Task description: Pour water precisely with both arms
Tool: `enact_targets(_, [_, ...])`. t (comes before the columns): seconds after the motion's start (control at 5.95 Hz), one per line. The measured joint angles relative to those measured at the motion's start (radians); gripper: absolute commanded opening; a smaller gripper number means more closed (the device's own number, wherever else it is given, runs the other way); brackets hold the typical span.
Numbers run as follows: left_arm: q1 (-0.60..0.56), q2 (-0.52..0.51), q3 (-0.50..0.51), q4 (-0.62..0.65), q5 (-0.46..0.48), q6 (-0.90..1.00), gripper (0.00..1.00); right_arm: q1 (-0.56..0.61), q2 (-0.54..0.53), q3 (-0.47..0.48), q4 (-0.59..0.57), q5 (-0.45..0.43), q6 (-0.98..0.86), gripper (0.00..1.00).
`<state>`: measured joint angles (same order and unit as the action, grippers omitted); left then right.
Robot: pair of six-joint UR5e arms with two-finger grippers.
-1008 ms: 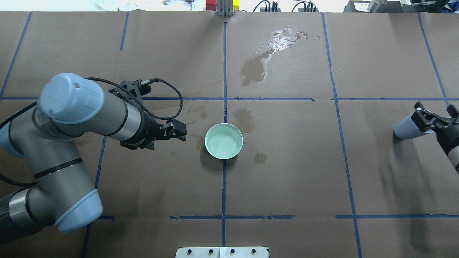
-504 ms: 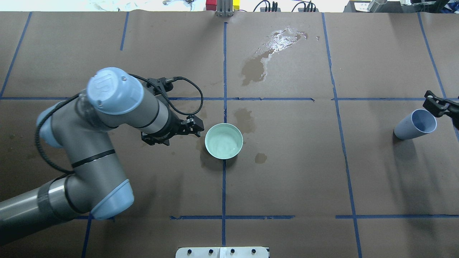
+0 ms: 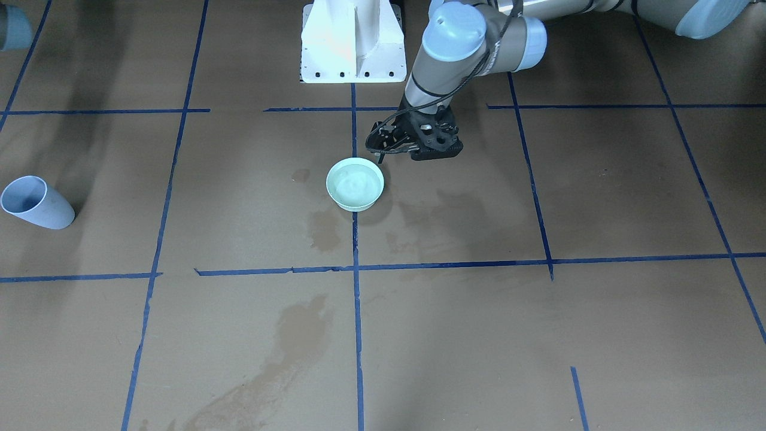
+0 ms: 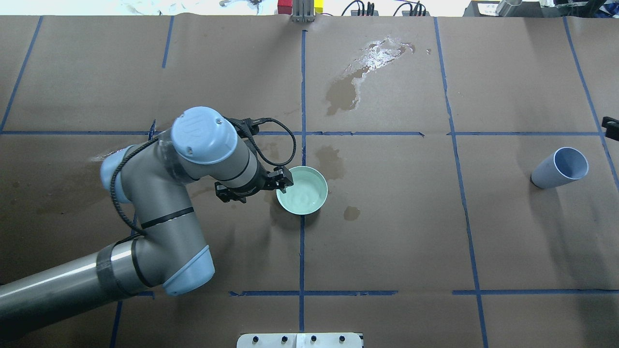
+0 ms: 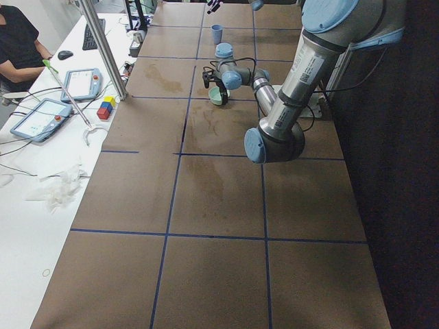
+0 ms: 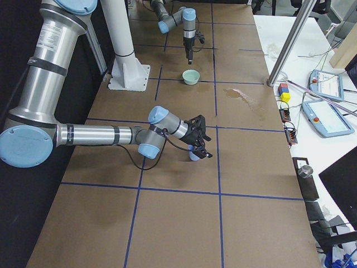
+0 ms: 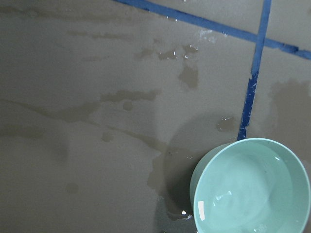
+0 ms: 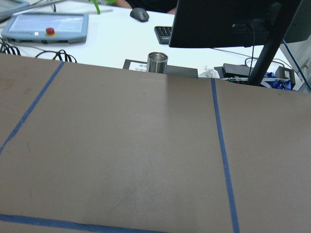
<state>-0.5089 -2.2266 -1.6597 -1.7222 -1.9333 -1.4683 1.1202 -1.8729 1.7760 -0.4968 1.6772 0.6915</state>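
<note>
Writing: a small white label (image 8: 138,64) lies just beside a metal cup (image 8: 157,62) on the far bench past the table's edge; its print is too small to read.
Bowl: a mint-green bowl (image 4: 302,190) stands upright at the middle of the brown paper-covered table (image 4: 387,241), on a blue tape line (image 4: 301,251).
Water: clear water (image 4: 304,193) lies in the bowl, with small glints on its surface, plainest from the left wrist.
Blue cup: a pale blue cup (image 4: 559,167) stands far off on the robot's right, well apart from the bowl, its mouth open; whether it holds anything I cannot tell.
Puddle: a glossy wet patch (image 4: 379,52) lies on the far side of the table with a darker stain beside it.
Left gripper: the left gripper (image 4: 284,178) hangs at the bowl's left rim, pointing down; its fingers stand wide open.
Right gripper: the right gripper (image 6: 202,138) hovers near the blue cup, apart from it in the overhead view; it is wide open.
</note>
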Motion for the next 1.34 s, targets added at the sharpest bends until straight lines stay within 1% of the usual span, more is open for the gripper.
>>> enact_targets(0.17, [0.007, -0.022, 0.043, -0.002, 0.005, 0.000, 0.65, 0.110, 0.014, -0.001, -0.075, 0.136, -0.142, 1.00])
enact_targets(0.34, [0.012, -0.030, 0.064, -0.004, 0.006, 0.000, 0.55, 0.212, 0.030, -0.001, -0.159, 0.269, -0.259, 1.00])
enact_targets(0.5, [0.016, -0.034, 0.074, -0.005, 0.006, 0.001, 0.48, 0.285, 0.041, -0.001, -0.227, 0.375, -0.330, 1.00])
enact_targets(0.67, [0.019, -0.046, 0.091, -0.006, 0.007, 0.001, 0.45, 0.329, 0.045, -0.001, -0.275, 0.441, -0.401, 1.00])
enact_targets(0.84, [0.020, -0.061, 0.109, -0.006, 0.007, 0.002, 0.42, 0.353, 0.044, -0.002, -0.299, 0.466, -0.455, 1.00])
enact_targets(1.01, [0.022, -0.067, 0.118, -0.008, 0.007, 0.002, 0.37, 0.370, 0.041, -0.003, -0.305, 0.477, -0.475, 1.00])
enact_targets(1.34, [0.023, -0.070, 0.131, -0.018, 0.007, 0.002, 0.36, 0.389, 0.037, -0.005, -0.304, 0.505, -0.484, 1.00])
